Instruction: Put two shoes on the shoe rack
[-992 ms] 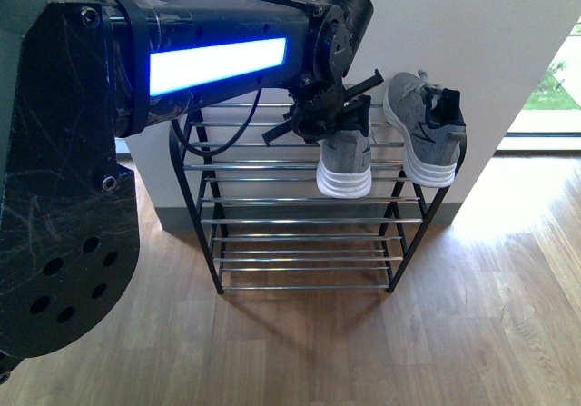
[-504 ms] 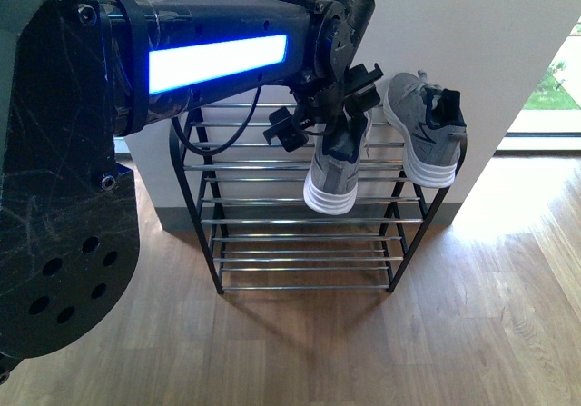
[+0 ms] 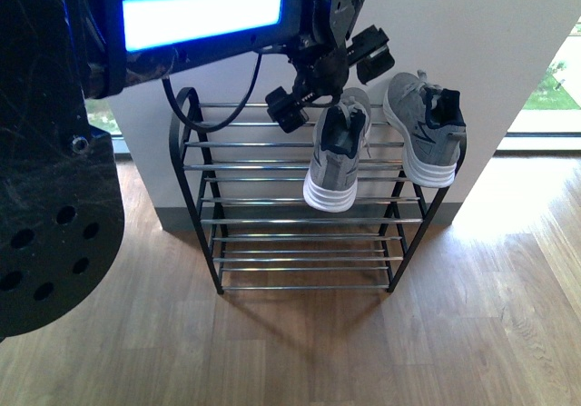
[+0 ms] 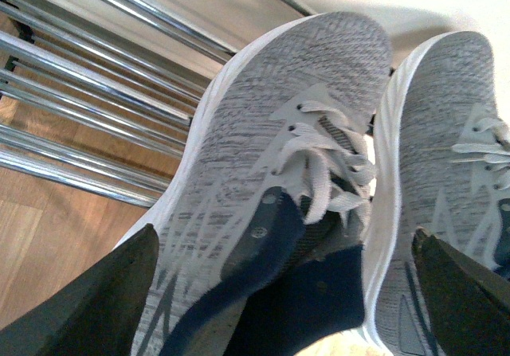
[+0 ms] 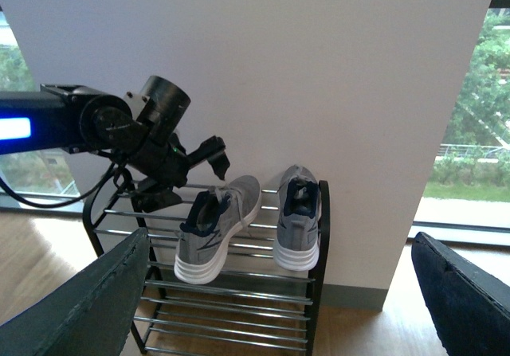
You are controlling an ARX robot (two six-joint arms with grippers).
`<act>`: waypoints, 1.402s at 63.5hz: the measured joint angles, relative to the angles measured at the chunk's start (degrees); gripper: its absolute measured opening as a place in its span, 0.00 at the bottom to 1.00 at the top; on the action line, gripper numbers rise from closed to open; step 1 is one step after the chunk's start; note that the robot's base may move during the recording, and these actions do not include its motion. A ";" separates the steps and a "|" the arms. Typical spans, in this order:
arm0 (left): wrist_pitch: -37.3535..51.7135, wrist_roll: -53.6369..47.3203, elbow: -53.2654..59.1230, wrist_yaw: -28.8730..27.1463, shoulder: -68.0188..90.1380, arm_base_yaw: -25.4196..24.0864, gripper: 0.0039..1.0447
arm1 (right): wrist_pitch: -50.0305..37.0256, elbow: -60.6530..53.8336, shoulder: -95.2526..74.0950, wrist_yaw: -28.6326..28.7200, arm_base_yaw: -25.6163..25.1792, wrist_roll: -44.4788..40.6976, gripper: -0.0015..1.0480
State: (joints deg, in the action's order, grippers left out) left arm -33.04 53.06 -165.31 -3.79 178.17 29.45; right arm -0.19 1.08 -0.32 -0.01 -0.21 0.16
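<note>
1. Left gripper point(image 3: 329, 81): jaws spread wide, holding nothing, just above the near sneaker point(image 3: 336, 156).
2. Sneaker lies toe-in on the shoe rack point(image 3: 195, 165) top tier, heel overhanging the front bars. The bars seem to carry it.
3. Second sneaker point(image 3: 425, 129) sits just beside it, same tier.

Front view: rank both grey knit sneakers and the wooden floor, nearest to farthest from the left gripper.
1. Tilted grey knit sneaker, just below the left gripper.
2. Other grey knit sneaker, right end of the black chrome-barred shoe rack.
3. Wooden floor, lowest.
</note>
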 joint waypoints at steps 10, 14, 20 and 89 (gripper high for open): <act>-1.53 0.20 -0.26 0.70 -1.64 -0.42 0.85 | 0.00 0.00 0.00 0.00 0.00 0.00 0.91; -2.08 0.20 -0.28 0.85 -1.81 -0.61 0.93 | 0.00 0.00 0.00 0.00 0.00 0.00 0.91; -2.29 0.24 -0.26 0.83 -1.86 -0.83 0.88 | 0.00 0.00 0.00 0.00 0.00 0.00 0.91; 32.94 -23.58 122.84 -21.07 -114.57 -12.50 0.91 | 0.00 0.00 0.00 0.00 0.00 0.00 0.91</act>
State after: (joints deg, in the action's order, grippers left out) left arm -0.10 29.47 -42.48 -24.86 63.59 16.95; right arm -0.19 1.08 -0.32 -0.01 -0.21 0.16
